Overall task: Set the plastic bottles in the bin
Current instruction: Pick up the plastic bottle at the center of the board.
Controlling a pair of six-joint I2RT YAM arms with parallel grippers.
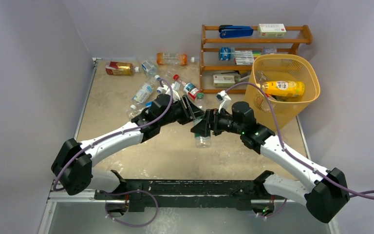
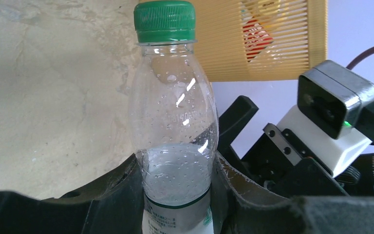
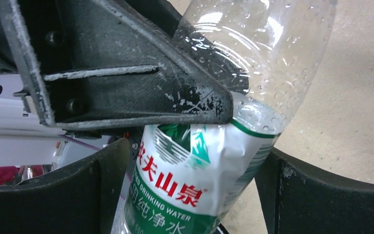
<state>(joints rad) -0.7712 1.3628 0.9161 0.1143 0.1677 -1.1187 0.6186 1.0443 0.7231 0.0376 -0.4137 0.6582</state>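
A clear bottle with a green cap and a white-and-green label is gripped at its label by my left gripper, which is shut on it above the table's middle. Its base shows in the top view. My right gripper is open with its jaws either side of the same bottle, a gap showing on the right side. The two grippers meet in the top view, left and right. The yellow-orange bin stands at the back right with a yellow bottle inside. Several bottles lie at the back left.
A brown wooden shelf rack stands behind the bin, with a blue stapler and white boxes on it. An orange bottle and an amber one lie near the back wall. The bin's lattice shows in the left wrist view.
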